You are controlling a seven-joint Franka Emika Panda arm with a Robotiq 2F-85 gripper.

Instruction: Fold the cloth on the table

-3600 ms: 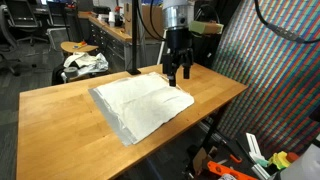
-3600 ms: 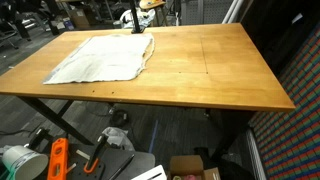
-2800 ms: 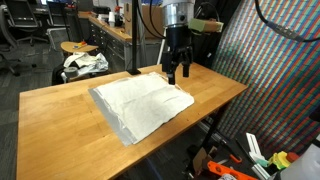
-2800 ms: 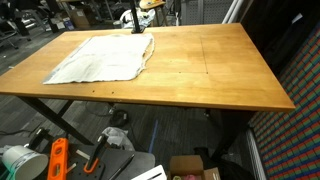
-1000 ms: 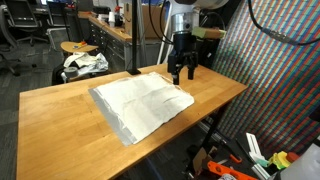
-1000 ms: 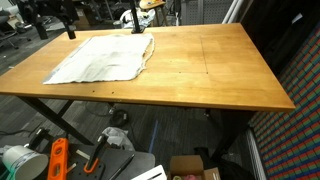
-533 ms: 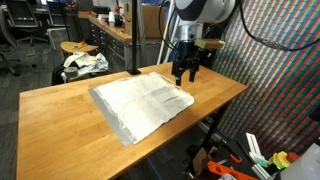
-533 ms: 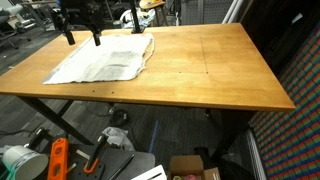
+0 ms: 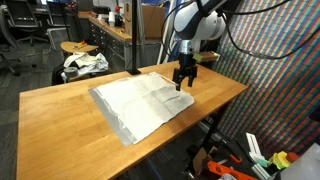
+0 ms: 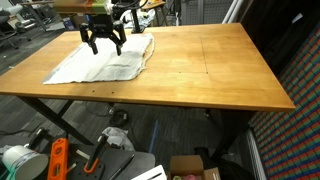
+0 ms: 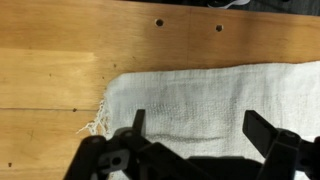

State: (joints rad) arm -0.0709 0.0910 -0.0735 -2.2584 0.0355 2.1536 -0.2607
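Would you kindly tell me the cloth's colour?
The cloth is off-white, seen best in the wrist view.

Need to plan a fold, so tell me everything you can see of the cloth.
The cloth is a thin, white to light-grey rectangular sheet, wrinkled, spread flat on the wooden table toward one end. The wrist view shows a frayed corner with loose threads. The open end effector hangs over the cloth near that corner; nothing grips it.

In an exterior view the cloth [image 9: 140, 102] lies on the table [image 9: 60, 125] at frame centre, nearer the far edge. The gripper [image 9: 182, 80] hangs above the cloth's right corner. A fabric bundle [image 9: 85, 64] sits upper left, apparently behind the table.
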